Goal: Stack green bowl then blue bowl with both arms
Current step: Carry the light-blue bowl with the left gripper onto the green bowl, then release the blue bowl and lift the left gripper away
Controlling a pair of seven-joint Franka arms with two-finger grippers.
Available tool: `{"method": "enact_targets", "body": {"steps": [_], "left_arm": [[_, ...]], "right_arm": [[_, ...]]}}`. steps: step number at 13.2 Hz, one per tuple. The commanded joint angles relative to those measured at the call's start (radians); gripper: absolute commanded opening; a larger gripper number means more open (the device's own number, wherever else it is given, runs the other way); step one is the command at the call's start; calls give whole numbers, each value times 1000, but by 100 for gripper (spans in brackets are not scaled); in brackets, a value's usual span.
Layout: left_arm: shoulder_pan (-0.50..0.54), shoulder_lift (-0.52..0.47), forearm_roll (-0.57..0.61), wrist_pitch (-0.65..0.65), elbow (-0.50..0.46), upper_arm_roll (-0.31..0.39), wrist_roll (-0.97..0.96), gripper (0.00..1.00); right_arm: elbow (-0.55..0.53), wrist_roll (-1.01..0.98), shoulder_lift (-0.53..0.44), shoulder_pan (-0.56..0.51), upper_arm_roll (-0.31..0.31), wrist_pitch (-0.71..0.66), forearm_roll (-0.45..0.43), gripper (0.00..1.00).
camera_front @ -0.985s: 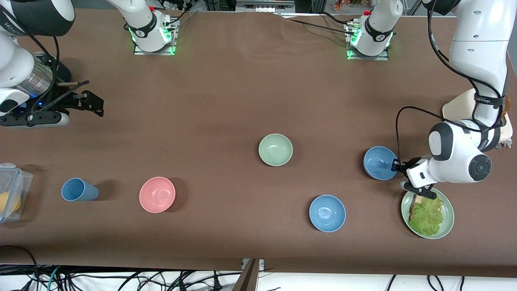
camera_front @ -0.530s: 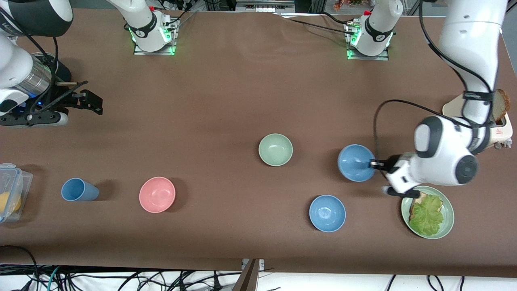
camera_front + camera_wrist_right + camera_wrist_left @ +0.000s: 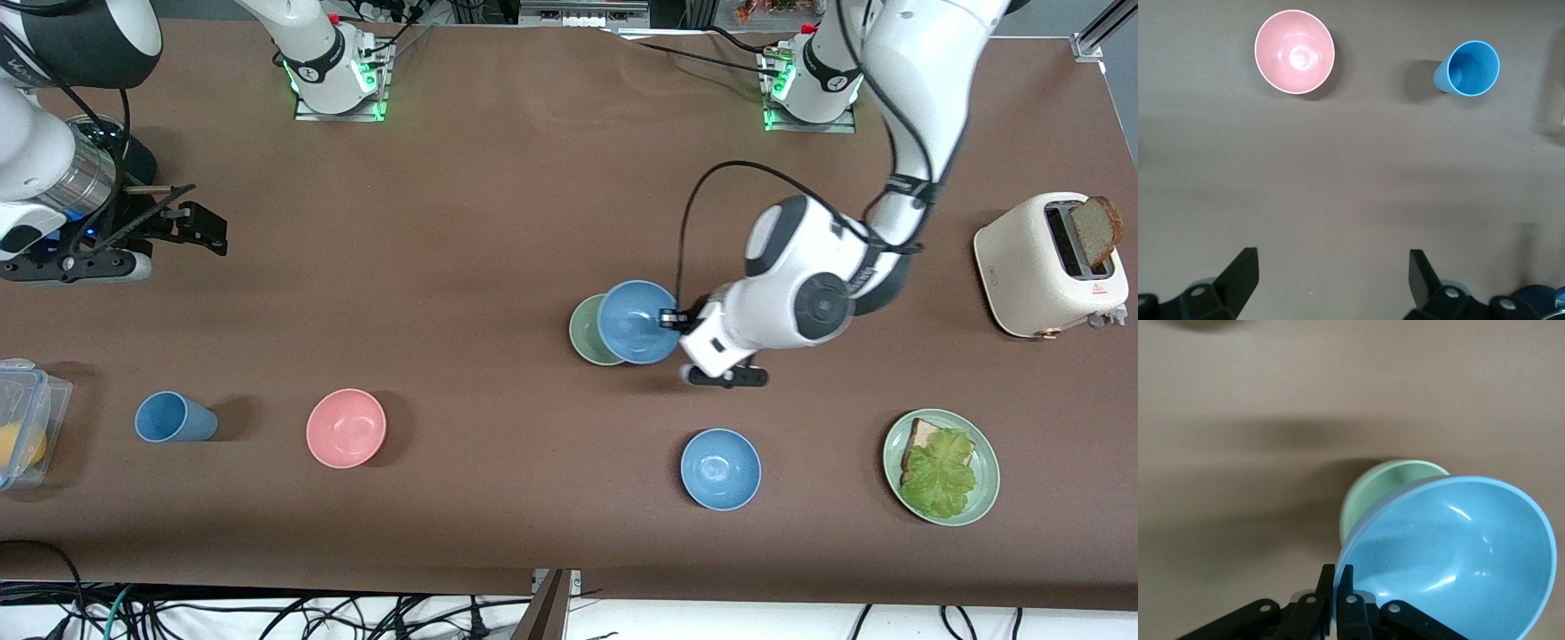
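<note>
The blue bowl (image 3: 636, 322) hangs tilted in the air, with my left gripper (image 3: 669, 318) shut on its rim. It overlaps the pale green bowl (image 3: 582, 333), which stands on the table mid-way along, so only a crescent of green shows. In the left wrist view the fingers (image 3: 1328, 580) pinch the blue bowl's (image 3: 1451, 560) wall, and the green bowl (image 3: 1378, 487) sits just under its edge. My right gripper (image 3: 191, 222) waits open over bare table at the right arm's end, with nothing between its fingertips (image 3: 1333, 257).
A second blue bowl (image 3: 720, 468) sits nearer the front camera. A pink bowl (image 3: 346, 428) and blue cup (image 3: 173, 418) stand toward the right arm's end, beside a plastic box (image 3: 22, 418). A green plate (image 3: 985, 493) with bread and lettuce and a toaster (image 3: 1031, 267) are at the left arm's end.
My left arm has carried the blue bowl from beside the green plate toward the table's middle, until it overlaps the green bowl. The right arm has not moved.
</note>
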Motion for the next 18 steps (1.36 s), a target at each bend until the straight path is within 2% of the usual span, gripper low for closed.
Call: {"method": "enact_targets", "body": {"steps": [1, 4, 5, 6, 9, 11, 13, 15, 16, 18], "left_arm": [[-47, 29, -22, 77, -37, 14, -33, 0], [-44, 31, -15, 79, -50, 15, -31, 0], [-43, 31, -15, 79, -43, 18, -31, 12], [-50, 32, -15, 79, -37, 18, -34, 99], [-34, -10, -15, 7, -16, 22, -83, 100], [-1, -111, -4, -133, -5, 50, -77, 100], [8, -220, 130, -240, 21, 107, -76, 100], [28, -279, 240, -335, 76, 162, -80, 100], [51, -305, 240, -388, 114, 204, -70, 100], [106, -334, 234, -506, 138, 216, -54, 100]], "right_arm": [[23, -3, 8, -7, 4, -15, 10, 99], [23, -4, 8, -7, 4, -15, 10, 99], [23, -4, 8, -7, 4, -15, 10, 99], [23, -4, 8, -7, 4, -15, 10, 99], [23, -6, 8, -8, 4, -15, 10, 99], [23, -6, 8, -8, 4, -15, 10, 99], [23, -6, 8, -8, 4, -15, 10, 99], [23, -6, 8, -8, 4, -15, 10, 99], [24, -6, 8, -8, 4, -14, 10, 99], [24, -6, 8, -7, 4, -14, 12, 99]]}}
